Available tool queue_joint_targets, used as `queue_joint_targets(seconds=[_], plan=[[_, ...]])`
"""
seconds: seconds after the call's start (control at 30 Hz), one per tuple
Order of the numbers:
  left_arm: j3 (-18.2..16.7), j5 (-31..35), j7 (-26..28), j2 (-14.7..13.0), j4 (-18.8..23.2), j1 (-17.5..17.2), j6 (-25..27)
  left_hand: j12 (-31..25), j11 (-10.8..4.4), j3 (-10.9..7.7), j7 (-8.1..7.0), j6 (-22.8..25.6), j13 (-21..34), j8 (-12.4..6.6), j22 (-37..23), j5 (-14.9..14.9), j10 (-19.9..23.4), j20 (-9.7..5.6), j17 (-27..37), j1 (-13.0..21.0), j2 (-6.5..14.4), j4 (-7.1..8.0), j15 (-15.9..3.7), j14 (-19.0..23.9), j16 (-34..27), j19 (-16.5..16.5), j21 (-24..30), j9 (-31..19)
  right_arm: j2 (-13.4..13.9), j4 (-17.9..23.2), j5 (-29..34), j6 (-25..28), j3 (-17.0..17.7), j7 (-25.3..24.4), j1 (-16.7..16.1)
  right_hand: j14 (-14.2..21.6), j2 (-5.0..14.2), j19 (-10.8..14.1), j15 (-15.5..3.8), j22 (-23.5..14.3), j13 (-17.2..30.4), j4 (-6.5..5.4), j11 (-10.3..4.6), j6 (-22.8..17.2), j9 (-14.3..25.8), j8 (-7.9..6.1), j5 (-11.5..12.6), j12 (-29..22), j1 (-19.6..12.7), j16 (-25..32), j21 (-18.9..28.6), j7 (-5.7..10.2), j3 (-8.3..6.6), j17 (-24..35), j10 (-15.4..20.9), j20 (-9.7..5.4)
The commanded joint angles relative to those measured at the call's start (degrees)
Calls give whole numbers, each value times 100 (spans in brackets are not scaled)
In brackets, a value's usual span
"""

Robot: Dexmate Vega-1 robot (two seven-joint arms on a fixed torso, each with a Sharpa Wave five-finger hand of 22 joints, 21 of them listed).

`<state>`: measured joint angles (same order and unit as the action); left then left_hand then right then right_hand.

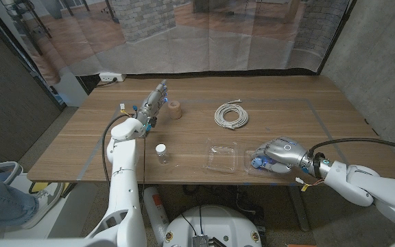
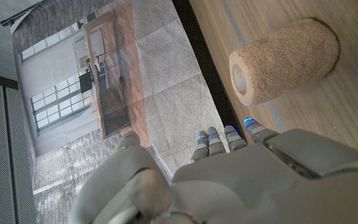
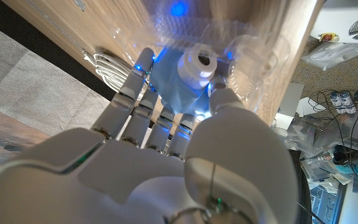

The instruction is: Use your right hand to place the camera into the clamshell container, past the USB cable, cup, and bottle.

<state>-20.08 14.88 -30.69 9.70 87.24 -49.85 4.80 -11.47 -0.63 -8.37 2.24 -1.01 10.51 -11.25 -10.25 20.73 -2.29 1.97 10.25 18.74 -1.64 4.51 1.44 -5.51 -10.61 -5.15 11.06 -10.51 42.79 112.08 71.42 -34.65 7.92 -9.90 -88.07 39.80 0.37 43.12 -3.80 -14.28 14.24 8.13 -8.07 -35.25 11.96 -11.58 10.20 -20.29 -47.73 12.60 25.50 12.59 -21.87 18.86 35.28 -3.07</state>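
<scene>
**A:** Start at the near edge. Where is the camera?

**B:** In the right hand [image 1: 277, 155], at about five o'clock on the table [image 1: 321, 123]. The right wrist view shows a small blue and white camera [image 3: 188, 71] pinched between the thumb and the fingers, lens end pointing away from the palm. The hand hangs over the right half of the clear clamshell container [image 1: 235, 157]; through the blur I cannot tell whether the camera already touches the plastic.

**A:** So which way does the container lie from it?

**B:** Directly under the hand, with the other tray stretching toward nine o'clock. The container's long axis runs three to nine, along the table's near edge. My guess is that the move left is a straight lowering and a release, no sideways travel.

**A:** And the other things?

**B:** The bottle [image 1: 161, 152] stands at about seven o'clock, beyond the container's left end. The USB cable [image 1: 231, 114] is coiled near the table's middle, toward twelve from the container. The cup [image 1: 175, 109] stands upright at eleven, just beside the left hand [image 1: 153, 102].

**A:** That hand's state?

**B:** Its fingers are straight and held together, empty, far from the container. The right arm is plainly the nearer one.
</scene>
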Motion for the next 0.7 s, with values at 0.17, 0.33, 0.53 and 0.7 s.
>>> queue_joint_targets(seconds=[0.17, 0.33, 0.53, 0.7], plan=[[-9, -29, -15, -4, -95, 13, -46, -10, 16, 25, 11, 42, 28, -18, -14, -36, -25, 15, 29, 65, 10, -14, 15, -20, -16, -25, 42, -31, 50, 176, 43, 59, 123, 200, -93, -120, -182, -101, -400, -2, -66, -28, 28, 154, -10, 71, 47, 102, 101, -69, 44, 4, 95, -54, -117, 89], [-2, -25, -19, -11, -137, 36, -47, -12, 21, 29, 11, 49, 28, -21, -14, -37, -18, 18, 29, 67, 12, -14, 13, -20, -16, -24, 43, -31, 50, 240, 47, 58, 168, 254, -98, -183, -241, -171, -337, 5, -115, -46, 107, 343, -24, 118, 73, 190, 169, -95, 30, -2, 137, -89, -244, 155], [6, -16, -28, -23, -177, 65, -46, -12, 11, 33, 18, 67, 28, -27, -14, -38, -20, 18, 29, 70, 14, -13, 15, -22, -15, -24, 43, -31, 32, 270, 44, 42, 213, 233, -86, -154, -280, -195, -269, 13, -155, -57, 219, 423, -29, 111, 98, 214, 215, -82, 29, 5, 164, -122, -230, 176], [6, -16, -33, -30, -180, 76, -57, -10, 6, 36, 14, 66, 28, -26, -14, -39, -24, 18, 29, 72, 16, -13, 15, -22, -16, -24, 43, -31, 11, 321, 38, 39, 254, 274, -91, -112, -306, -194, -253, 18, -177, -60, 298, 400, -30, 85, 112, 215, 238, -71, 34, 5, 180, -146, -192, 182]])
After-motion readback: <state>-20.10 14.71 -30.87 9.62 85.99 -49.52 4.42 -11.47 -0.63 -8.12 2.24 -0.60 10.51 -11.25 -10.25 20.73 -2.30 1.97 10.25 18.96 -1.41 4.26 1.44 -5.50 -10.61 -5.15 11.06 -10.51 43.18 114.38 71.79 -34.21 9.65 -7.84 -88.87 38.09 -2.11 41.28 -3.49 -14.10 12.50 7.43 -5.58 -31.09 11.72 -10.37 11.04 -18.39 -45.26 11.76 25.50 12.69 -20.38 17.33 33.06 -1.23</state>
